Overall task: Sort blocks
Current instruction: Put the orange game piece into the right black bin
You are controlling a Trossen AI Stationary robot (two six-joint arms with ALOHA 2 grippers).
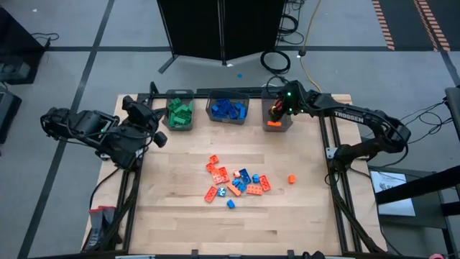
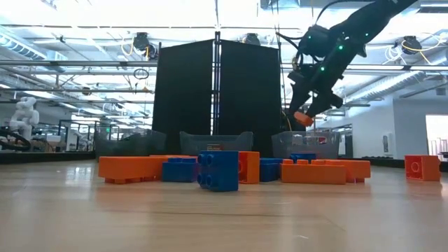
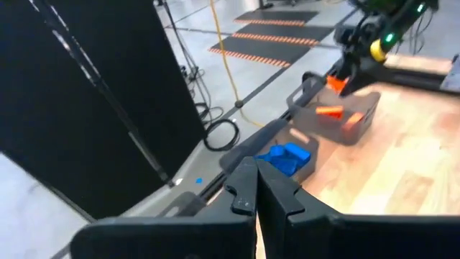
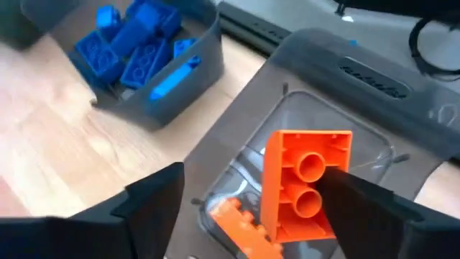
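My right gripper (image 4: 248, 180) hangs open over the right-hand grey bin (image 1: 277, 119), at the table's far edge. An orange-red block (image 4: 305, 183) stands on end between its fingers, underside showing, close against one finger (image 4: 359, 205) and clear of the other. More orange-red blocks (image 4: 241, 219) lie in the bin below. Blue blocks (image 1: 228, 109) fill the middle bin and green blocks (image 1: 180, 113) the left bin. A loose pile of orange-red and blue blocks (image 1: 233, 183) lies mid-table. My left gripper (image 3: 255, 191) is shut with nothing in it, above the table's far left corner. My right gripper stands with one finger right beside a long side (image 4: 334, 191) of the orange-red block; whether that finger touches the block, I cannot tell. The other finger is well clear of it. The fingers slant down over the bin, with the block above the bin's floor.
A lone orange-red block (image 1: 292, 178) lies right of the pile. Black uprights and a dark panel (image 1: 215, 29) stand behind the bins. The metal frame rails (image 1: 334, 187) run along the table's left and right edges.
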